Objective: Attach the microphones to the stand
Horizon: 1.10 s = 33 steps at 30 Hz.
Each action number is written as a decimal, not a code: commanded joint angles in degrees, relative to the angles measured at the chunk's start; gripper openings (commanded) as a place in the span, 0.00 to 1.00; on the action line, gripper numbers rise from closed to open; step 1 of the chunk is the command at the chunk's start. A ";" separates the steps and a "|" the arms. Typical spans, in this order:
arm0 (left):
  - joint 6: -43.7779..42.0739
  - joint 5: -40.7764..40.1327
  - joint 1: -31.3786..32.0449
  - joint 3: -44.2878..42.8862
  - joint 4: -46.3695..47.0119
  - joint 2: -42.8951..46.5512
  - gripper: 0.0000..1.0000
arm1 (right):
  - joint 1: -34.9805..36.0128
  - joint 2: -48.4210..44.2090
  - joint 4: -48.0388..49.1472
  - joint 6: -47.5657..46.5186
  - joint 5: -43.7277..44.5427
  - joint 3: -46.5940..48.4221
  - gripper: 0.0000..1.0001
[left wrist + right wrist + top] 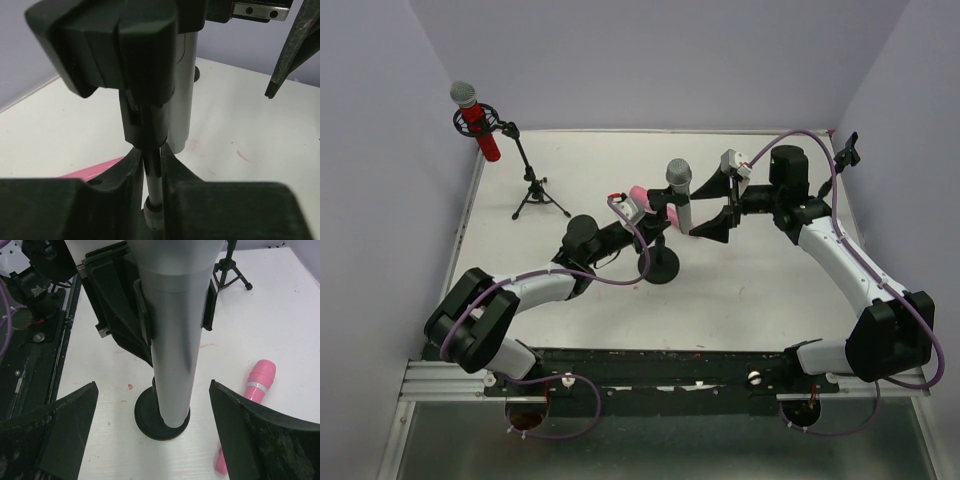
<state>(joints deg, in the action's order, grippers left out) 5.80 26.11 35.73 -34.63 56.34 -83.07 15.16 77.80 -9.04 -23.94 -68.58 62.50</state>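
A silver-grey microphone (pixel 678 185) stands upright in the clip of a round-based stand (pixel 660 266) at the table's middle. My left gripper (pixel 656 228) is shut on the stand's thin pole (pixel 153 175), just under the clip (pixel 125 45). My right gripper (pixel 706 208) is open, one finger (pixel 60 430) on each side of the silver body (pixel 172 340) without touching it. A pink microphone (pixel 260 380) lies flat on the table behind the stand. A glittery red microphone (pixel 480 125) sits in a tripod stand (pixel 535 190) at the far left.
The table's white top (pixel 750 290) is walled by pale panels on the left, back and right. A black rail (pixel 660 365) holding both arm bases runs along the near edge. Purple cables loop beside each arm.
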 commanded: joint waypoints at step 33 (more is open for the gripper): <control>1.23 -1.58 -28.34 -19.86 0.35 -12.12 0.00 | -0.22 2.09 0.95 0.13 -0.94 -1.06 1.00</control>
<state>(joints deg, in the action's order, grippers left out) 6.90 23.77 7.90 -52.10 53.43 -94.26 15.16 78.70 -8.99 -23.97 -68.60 62.37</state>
